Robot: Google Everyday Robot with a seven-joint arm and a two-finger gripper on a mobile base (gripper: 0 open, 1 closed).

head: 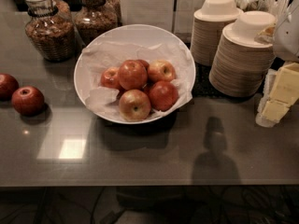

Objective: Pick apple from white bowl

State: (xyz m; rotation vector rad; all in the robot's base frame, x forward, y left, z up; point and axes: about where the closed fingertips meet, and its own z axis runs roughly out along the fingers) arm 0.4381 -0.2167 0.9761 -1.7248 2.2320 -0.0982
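The white bowl (180,50) stands at the table's centre back, lined with crinkled white paper, and holds several apples. The apple (132,73), the biggest, mostly red with a stem dimple, sits on top of the pile at the middle. A yellower apple (134,105) lies in front of it, a deep-red one (163,95) to its right, and another (161,71) behind that. My gripper (276,101), pale yellow under a white wrist (287,31), is at the right edge of the view, well to the right of the bowl and holding nothing.
Two stacks of beige disposable bowls (240,55) stand right of the white bowl, next to my gripper. Two glass jars (49,29) stand at the back left. Two loose red apples (28,100) lie at the left. The table's front edge (149,185) runs across below.
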